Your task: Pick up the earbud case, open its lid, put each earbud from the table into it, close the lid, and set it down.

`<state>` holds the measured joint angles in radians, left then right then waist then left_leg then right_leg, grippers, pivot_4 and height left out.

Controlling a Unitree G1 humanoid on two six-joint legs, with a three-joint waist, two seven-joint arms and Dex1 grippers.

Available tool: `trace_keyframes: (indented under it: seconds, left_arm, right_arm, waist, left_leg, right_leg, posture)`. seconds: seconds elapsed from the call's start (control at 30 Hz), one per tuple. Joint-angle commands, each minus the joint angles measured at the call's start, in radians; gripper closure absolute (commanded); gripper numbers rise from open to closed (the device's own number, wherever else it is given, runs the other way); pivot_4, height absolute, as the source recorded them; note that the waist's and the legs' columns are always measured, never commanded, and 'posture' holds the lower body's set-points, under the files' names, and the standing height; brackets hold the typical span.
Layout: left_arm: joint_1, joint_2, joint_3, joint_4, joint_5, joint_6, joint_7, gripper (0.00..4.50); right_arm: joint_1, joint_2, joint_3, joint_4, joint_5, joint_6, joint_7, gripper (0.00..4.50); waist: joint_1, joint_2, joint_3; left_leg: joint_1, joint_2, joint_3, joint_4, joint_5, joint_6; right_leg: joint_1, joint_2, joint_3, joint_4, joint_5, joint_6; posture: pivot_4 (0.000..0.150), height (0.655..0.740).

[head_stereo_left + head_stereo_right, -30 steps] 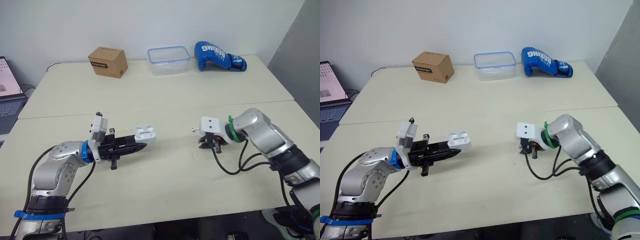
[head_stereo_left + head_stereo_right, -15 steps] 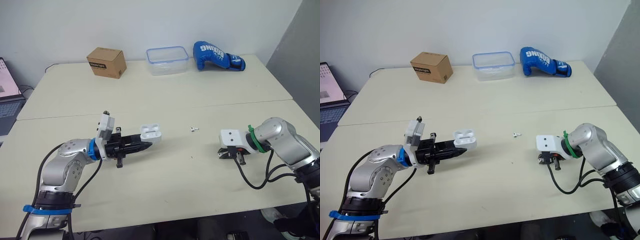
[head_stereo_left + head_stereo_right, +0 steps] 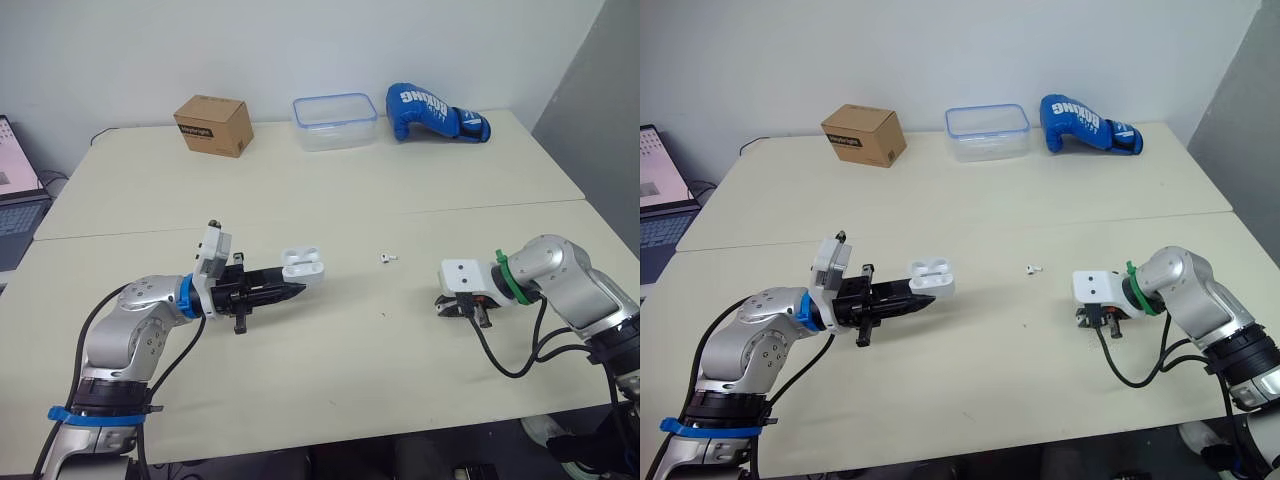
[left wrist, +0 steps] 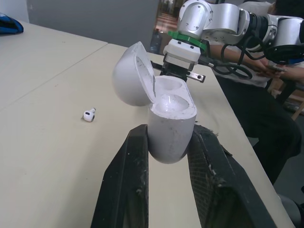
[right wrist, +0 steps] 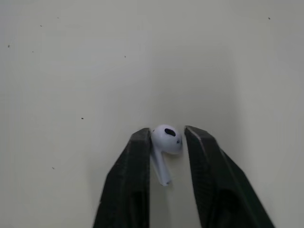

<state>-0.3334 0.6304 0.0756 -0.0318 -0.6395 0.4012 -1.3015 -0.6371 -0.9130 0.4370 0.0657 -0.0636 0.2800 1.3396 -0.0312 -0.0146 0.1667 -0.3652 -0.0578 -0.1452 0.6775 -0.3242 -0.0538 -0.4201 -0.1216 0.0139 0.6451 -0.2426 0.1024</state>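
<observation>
Pale tabletop [image 3: 300,190] fills the head view. At centre-left of the frame the left gripper [image 3: 292,291] clamps the earbud case [image 3: 303,268], lifted, with its lid already open. One earbud [image 3: 386,258] lies loose at mid-frame. The right gripper [image 3: 443,306] hangs low at centre-right, its fingertips too small to read there.

In the left wrist view, both fingers press the case's body. Whether its wells are empty is hard to tell.

In the right wrist view, narrowed fingers pinch a second earbud [image 5: 166,139]. I cannot tell whether it has left the table.

By my judgement, both insertions, closing the lid and setting the case down remain.
</observation>
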Motion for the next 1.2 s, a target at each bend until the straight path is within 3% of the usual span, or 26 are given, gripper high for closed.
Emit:
trace_keyframes:
  seconds: [0.03,0.1,0.43,0.7,1.2]
  left_arm:
    - [-0.018,0.0,0.006,-0.01,-0.004,-0.018,-0.011,3.69]
    - [-0.019,-0.001,0.006,-0.009,-0.004,-0.019,-0.012,3.69]
    - [-0.025,-0.012,0.002,-0.001,0.001,-0.027,-0.011,3.69]
    - [-0.019,-0.024,-0.001,-0.009,0.004,-0.032,-0.004,3.69]
    - [-0.006,-0.027,-0.002,-0.016,0.005,-0.038,-0.001,3.69]
  right_arm:
    - [-0.001,-0.013,-0.004,-0.011,-0.033,-0.008,0.021,2.1]
    - [-0.006,-0.02,-0.001,-0.029,-0.043,0.004,0.036,1.39]
    - [-0.085,-0.015,0.11,-0.253,-0.18,0.231,0.142,1.39]
    - [-0.175,0.047,0.218,-0.219,-0.311,0.349,0.171,1.39]
    - [-0.203,0.028,0.271,-0.239,-0.379,0.436,0.24,1.39]
  waist:
    - [0.0,0.0,0.0]
    - [0.0,0.0,0.0]
    - [0.0,0.0,0.0]
    - [0.0,0.0,0.0]
    - [0.001,0.0,0.0]
  left_leg:
    - [0.0,0.0,0.0,0.0,0.0,0.0]
    - [0.0,0.0,0.0,0.0,0.0,0.0]
    - [0.0,0.0,0.0,0.0,0.0,0.0]
    - [0.0,0.0,0.0,0.0,0.0,0.0]
    - [0.0,0.0,0.0,0.0,0.0,0.0]
  right_leg:
    - [0.0,0.0,0.0,0.0,0.0,0.0]
    - [0.0,0.0,0.0,0.0,0.0,0.0]
    - [0.0,0.0,0.0,0.0,0.0,0.0]
    - [0.0,0.0,0.0,0.0,0.0,0.0]
    - [-0.001,0.0,0.0,0.0,0.0,0.0]
  posture:
    - [0.15,0.7307]
    - [0.15,0.7307]
    - [0.15,0.7307]
    - [0.15,0.7307]
    - [0.15,0.7307]
